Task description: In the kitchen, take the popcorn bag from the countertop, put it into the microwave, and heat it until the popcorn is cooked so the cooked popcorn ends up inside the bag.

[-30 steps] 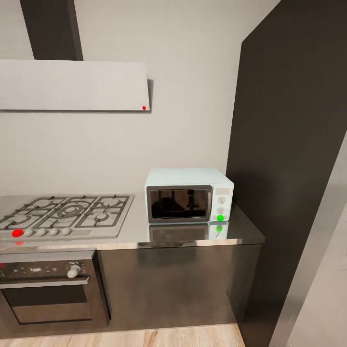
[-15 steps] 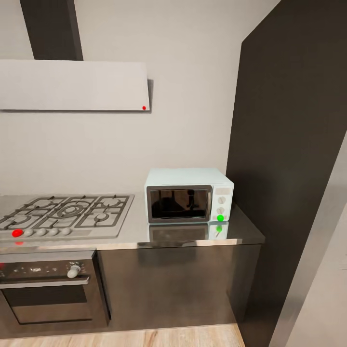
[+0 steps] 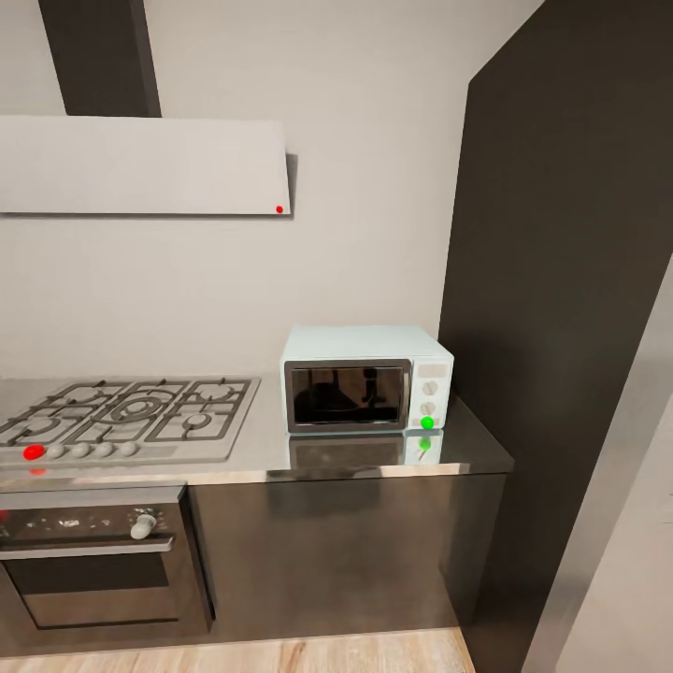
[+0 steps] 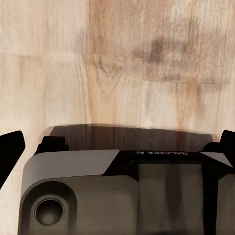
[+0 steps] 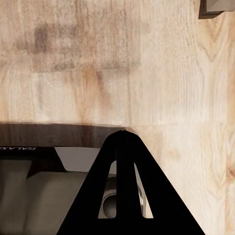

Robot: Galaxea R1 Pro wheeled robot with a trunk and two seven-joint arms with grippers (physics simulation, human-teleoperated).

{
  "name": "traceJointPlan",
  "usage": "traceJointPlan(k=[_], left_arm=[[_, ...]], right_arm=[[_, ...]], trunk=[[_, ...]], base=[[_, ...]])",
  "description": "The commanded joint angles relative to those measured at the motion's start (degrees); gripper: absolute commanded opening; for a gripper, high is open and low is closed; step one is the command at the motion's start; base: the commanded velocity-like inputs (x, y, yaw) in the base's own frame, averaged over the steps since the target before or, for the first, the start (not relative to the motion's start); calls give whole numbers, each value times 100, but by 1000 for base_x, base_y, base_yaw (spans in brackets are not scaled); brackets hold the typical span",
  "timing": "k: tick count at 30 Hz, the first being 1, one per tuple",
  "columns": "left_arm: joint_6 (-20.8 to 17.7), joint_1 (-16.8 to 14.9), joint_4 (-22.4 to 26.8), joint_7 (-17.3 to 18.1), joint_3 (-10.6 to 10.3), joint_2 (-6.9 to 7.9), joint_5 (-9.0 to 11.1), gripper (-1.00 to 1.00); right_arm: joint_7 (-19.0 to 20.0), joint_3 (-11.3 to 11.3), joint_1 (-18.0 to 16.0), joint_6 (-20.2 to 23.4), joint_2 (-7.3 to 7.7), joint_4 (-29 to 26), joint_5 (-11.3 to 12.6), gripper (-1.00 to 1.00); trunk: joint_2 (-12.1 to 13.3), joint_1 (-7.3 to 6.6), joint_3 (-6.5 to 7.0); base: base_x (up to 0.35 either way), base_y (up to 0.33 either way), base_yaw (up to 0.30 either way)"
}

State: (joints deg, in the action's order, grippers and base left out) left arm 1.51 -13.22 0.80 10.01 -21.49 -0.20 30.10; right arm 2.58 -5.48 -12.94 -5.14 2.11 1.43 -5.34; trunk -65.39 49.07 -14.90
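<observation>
The pale mint-blue microwave (image 3: 366, 378) stands with its dark glass door closed on the grey countertop (image 3: 467, 451), a green light dot at its lower right. The popcorn bag and the popcorn are out of view. In the left wrist view my left gripper (image 4: 117, 147) is open, its dark fingertips (image 4: 10, 152) far apart above the wooden floor and my own grey base. In the right wrist view my right gripper (image 5: 122, 136) is shut on nothing, its black fingers meeting in one pointed wedge over the floor.
A gas hob (image 3: 131, 413) with a red knob lies left of the microwave, over a built-in oven (image 3: 93, 561). An extractor hood (image 3: 140, 166) hangs above. A tall dark cabinet (image 3: 561, 327) closes the counter's right end. Wooden floor (image 3: 280, 654) runs along the cabinet fronts.
</observation>
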Motion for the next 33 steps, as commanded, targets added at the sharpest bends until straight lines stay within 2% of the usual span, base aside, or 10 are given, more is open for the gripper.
traceJointPlan(k=[1, 33], left_arm=[[16, -6, -9, 19, -48, 1, 57, 100], [16, -6, -9, 19, -48, -2, 57, 100]], right_arm=[[15, -50, -7, -31, 4, 15, -55, -100], [15, -50, -7, -31, 6, 15, -55, -100]], trunk=[[-5, 0, -7], [-5, 0, -7]], base=[[0, 0, 0], [0, 0, 0]])
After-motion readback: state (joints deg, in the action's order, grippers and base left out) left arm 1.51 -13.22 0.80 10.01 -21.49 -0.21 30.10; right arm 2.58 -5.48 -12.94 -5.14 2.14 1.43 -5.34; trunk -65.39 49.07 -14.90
